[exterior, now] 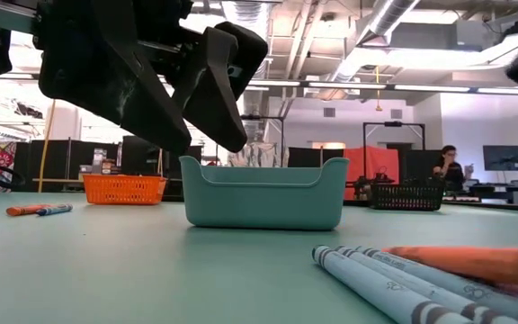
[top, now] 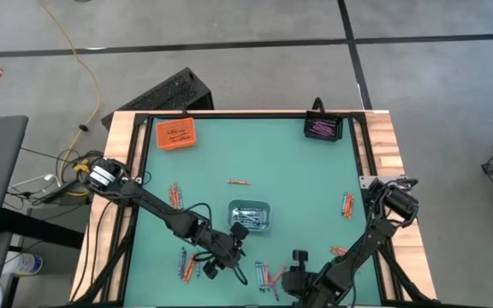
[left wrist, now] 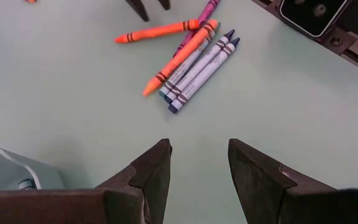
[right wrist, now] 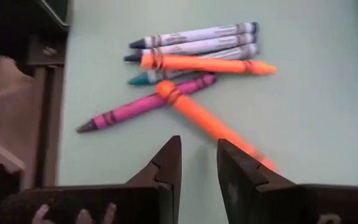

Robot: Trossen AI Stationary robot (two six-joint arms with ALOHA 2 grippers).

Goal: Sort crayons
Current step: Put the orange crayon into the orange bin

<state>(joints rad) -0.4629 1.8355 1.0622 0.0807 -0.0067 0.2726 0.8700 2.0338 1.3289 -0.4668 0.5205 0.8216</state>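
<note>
A cluster of crayons [top: 268,275], several grey-blue, two orange-red and one purple-pink, lies flat on the green table near its near edge. It also shows in the left wrist view [left wrist: 191,59], the right wrist view [right wrist: 191,68] and the low view [exterior: 403,279]. My left gripper [top: 238,255] hovers open and empty between the clear-grey tray [top: 249,214] and the cluster; its fingers [left wrist: 157,168] stand above bare table. My right gripper [top: 286,277] is open a little, just right of the cluster, above one orange-red crayon [right wrist: 216,127]; I see no touch.
The clear-grey tray holds grey-blue crayons. An orange tray [top: 175,134] stands far left, a black tray [top: 322,128] with purple-pink crayons far right. Loose crayons lie at the left [top: 175,195], near left [top: 185,263], middle [top: 239,182] and right [top: 347,204]. The table's near rim [right wrist: 48,118] is close.
</note>
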